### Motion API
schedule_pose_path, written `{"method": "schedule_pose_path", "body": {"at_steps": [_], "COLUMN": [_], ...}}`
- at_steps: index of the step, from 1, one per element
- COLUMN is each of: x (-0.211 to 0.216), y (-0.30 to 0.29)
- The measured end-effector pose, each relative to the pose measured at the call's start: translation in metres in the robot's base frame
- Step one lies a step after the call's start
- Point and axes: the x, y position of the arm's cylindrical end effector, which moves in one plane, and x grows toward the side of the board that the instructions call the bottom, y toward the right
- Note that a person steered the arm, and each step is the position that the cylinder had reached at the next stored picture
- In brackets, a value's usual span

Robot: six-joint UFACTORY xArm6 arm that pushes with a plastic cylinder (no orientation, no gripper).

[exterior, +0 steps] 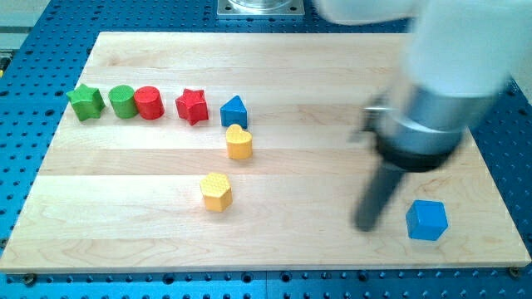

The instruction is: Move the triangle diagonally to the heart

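The blue triangle (234,111) sits on the wooden board (274,75), touching the top of the yellow heart (239,142) just below it. My tip (366,226) is moving at or just over the board far to the view's right of both, just left of a blue cube (426,220). The arm's blurred body hangs over the board's upper right.
A green star (86,101), a green cylinder (123,101), a red cylinder (150,103) and a red star (192,105) stand in a row at the upper left. A yellow hexagon (216,191) lies below the heart.
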Motion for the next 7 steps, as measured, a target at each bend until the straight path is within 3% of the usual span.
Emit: {"method": "schedule_pose_path", "body": {"at_steps": [2, 3, 4, 6, 7], "x": [0.018, -0.056, -0.121, -0.165, -0.174], "y": [-0.197, -0.223, -0.202, -0.100, -0.110]}}
